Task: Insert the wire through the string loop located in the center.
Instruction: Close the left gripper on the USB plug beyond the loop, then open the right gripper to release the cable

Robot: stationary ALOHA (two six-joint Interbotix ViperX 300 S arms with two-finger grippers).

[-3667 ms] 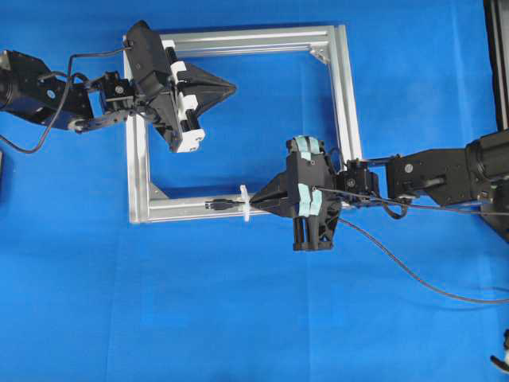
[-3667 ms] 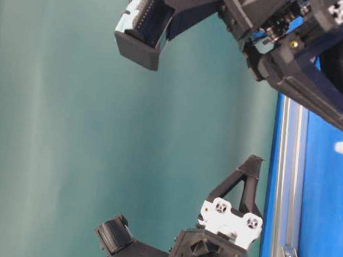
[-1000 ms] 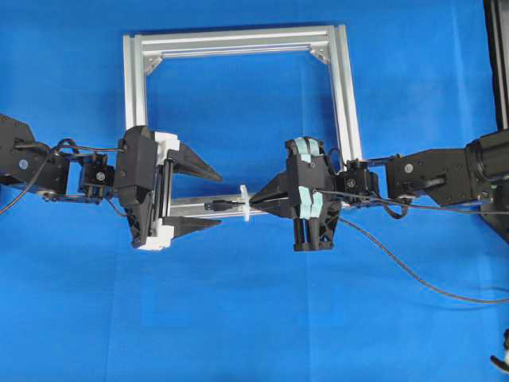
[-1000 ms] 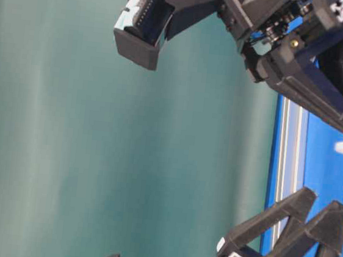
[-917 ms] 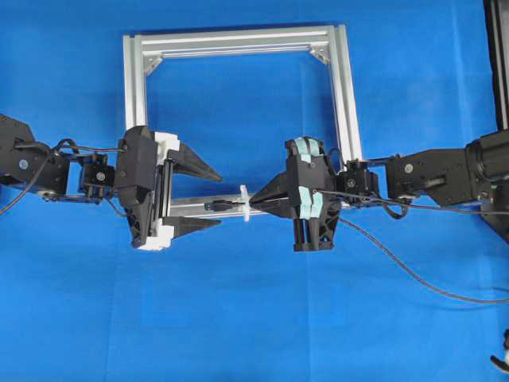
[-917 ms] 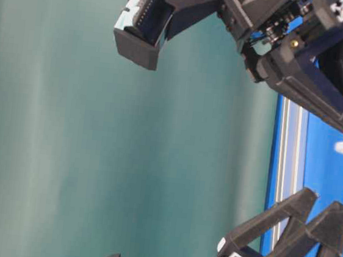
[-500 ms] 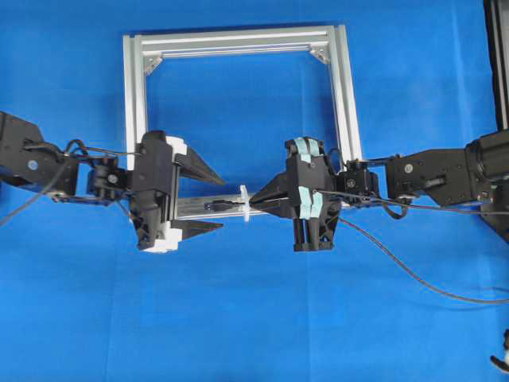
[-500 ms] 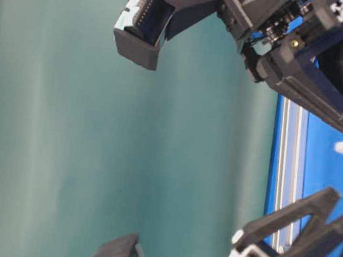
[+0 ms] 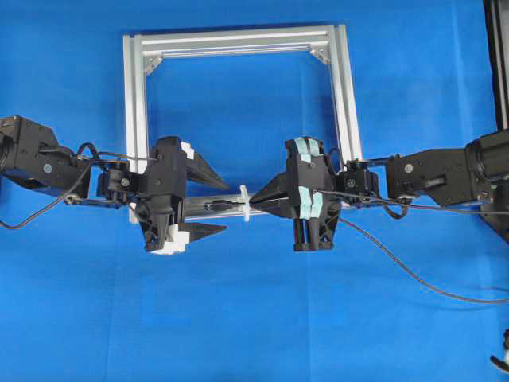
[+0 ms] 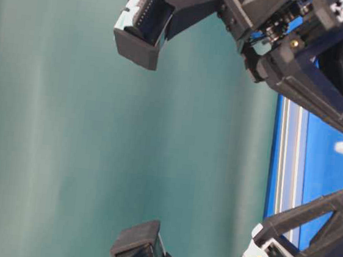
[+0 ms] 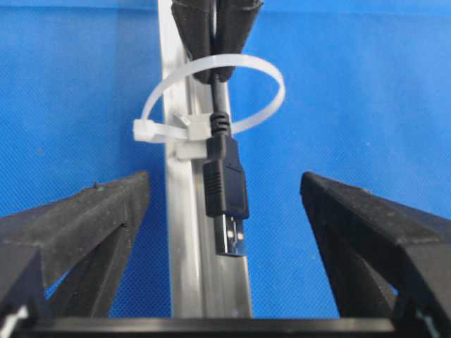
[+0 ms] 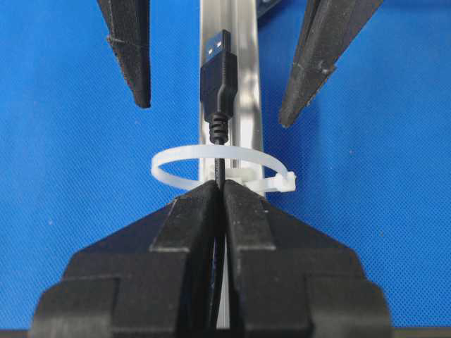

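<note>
The wire runs from the right across the blue cloth (image 9: 413,274). It ends in a black plug (image 9: 219,204) with a metal tip. The wire passes through the string loop (image 9: 245,204), a small white tie on the frame's near rail. The plug (image 11: 225,186) lies past the string loop (image 11: 271,70) on the left side. My right gripper (image 9: 253,204) is shut on the wire just behind the loop; the wire shows pinched at its tips (image 12: 220,184). My left gripper (image 9: 224,204) is open. Its fingers (image 12: 130,49) stand either side of the plug (image 12: 218,63) without touching it.
The square aluminium frame (image 9: 238,37) lies flat on the blue cloth, and both grippers hover over its near rail (image 11: 187,246). A black upright object (image 9: 497,64) stands at the right edge. A green backdrop fills the table-level view.
My left gripper has moved to the near rail and opened, and its fingers now flank the plug. The right gripper, the wire and the loop have not moved.
</note>
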